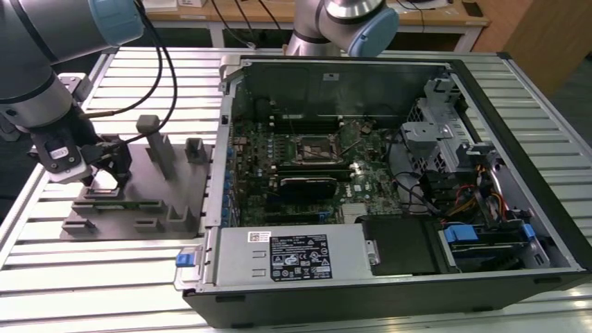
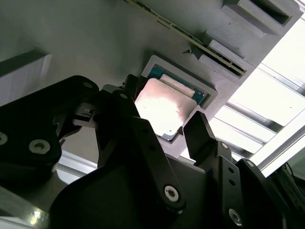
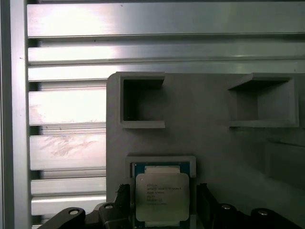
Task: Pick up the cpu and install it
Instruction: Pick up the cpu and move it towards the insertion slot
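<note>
While the arm leans in over the grey fixture [image 1: 185, 191] in the exterior view, the gripper [image 1: 109, 182] is down low at that block's end on the exterior view's left. I count one fixture and one open computer case [image 1: 370, 302] just beside it on the exterior view's right. Both rest on the slatted metal table [image 1: 111, 277]. One dark square socket [image 1: 315, 148] sits on the board inside the case, well apart from the fixture. Upright posts [image 1: 155, 149] on the fixture stand between the gripper and the case.

Over to the first wrist view, and this one brings in the cpu [image 3: 162, 198]. There's just the one, silvery top up, lying flat in a raised square nest on the fixture [image 3: 214, 143]. The two black fingers [image 3: 123, 200] are spread wide, one on each side of the nest, and neither touches the chip. Two empty open pockets [image 3: 143, 102] lie further along the fixture, with table slats [image 3: 66, 105] past its edge.

Second wrist view now, looking along the fingers [image 2: 200, 136]. The cpu [image 2: 167, 102] is seated in its nest between them, with glare on its lid and a green border showing round it. This angle adds a thin green-edged strip [image 2: 190, 38] lying in the fixture [image 2: 95, 43] just beyond the nest.
</note>
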Robot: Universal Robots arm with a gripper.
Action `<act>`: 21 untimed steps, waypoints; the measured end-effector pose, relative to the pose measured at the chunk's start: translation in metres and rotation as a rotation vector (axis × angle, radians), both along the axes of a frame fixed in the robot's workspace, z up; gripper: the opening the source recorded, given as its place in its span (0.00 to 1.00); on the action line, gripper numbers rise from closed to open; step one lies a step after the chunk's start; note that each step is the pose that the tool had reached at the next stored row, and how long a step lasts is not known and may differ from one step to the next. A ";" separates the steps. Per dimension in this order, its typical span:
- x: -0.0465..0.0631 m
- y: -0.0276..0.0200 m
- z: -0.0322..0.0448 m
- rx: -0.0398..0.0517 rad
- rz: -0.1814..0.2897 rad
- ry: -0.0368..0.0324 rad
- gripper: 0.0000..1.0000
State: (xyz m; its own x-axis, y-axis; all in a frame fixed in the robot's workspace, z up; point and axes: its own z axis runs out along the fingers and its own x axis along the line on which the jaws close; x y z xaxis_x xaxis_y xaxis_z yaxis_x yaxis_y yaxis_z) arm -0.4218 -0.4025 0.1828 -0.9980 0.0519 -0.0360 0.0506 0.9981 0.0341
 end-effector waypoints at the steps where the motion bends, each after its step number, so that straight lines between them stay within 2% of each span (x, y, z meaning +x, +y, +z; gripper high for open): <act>1: 0.000 0.0000 0.0000 0.0000 0.000 0.0000 0.66; 8: 0.000 0.0001 -0.0001 0.0004 0.000 -0.0001 0.66; 11: 0.000 0.0001 -0.0002 0.0056 0.000 -0.0002 0.66; 18: 0.000 0.0001 -0.0001 0.0072 0.000 0.0000 0.66; 19: 0.000 0.0001 -0.0001 0.0074 0.000 0.0000 0.64; 20: 0.000 0.0001 0.0000 0.0076 0.000 0.0001 0.58; 21: 0.000 0.0001 0.0000 0.0078 0.000 0.0001 0.58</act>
